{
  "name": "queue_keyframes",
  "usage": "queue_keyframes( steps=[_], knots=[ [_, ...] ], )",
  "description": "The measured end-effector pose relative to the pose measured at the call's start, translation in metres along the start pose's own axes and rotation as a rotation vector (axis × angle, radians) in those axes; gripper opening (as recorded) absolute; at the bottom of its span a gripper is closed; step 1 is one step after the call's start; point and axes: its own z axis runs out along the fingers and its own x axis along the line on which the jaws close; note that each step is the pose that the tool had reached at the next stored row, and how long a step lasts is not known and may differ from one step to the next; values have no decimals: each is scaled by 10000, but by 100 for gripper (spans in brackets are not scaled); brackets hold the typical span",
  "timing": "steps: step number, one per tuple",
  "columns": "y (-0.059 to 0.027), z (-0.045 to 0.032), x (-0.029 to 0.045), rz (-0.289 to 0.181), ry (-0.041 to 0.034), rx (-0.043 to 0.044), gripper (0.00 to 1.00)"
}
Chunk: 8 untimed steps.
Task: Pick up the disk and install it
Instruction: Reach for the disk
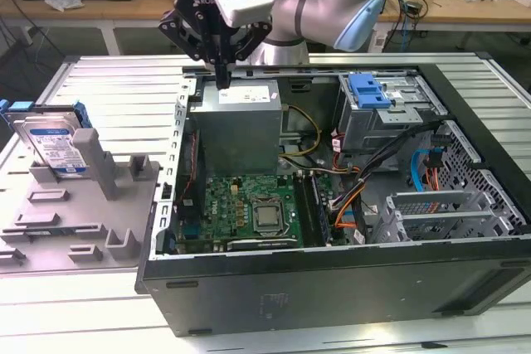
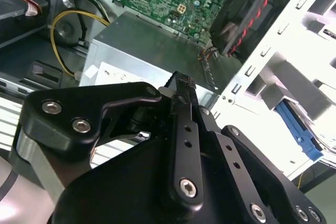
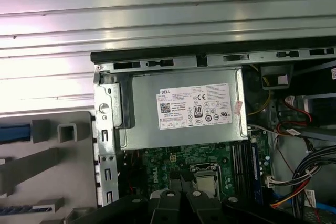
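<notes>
Gripper hanging right over the power supply at the edge of the open computer case, fingers pinched together with nothing between them. Below the supply lies the green motherboard. And the disk? It stands on edge in the grey holder at the exterior view's left, outside the case, well apart from the gripper.

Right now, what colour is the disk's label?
Blue and white, on the disk standing in its holder; clearest in the exterior view.
</notes>
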Motion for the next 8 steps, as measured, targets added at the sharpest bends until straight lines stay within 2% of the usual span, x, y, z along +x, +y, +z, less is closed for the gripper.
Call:
queue_keyframes(
  steps=[8],
  knots=[
    [50,-4,269,23,-1,0,11]
  ],
)
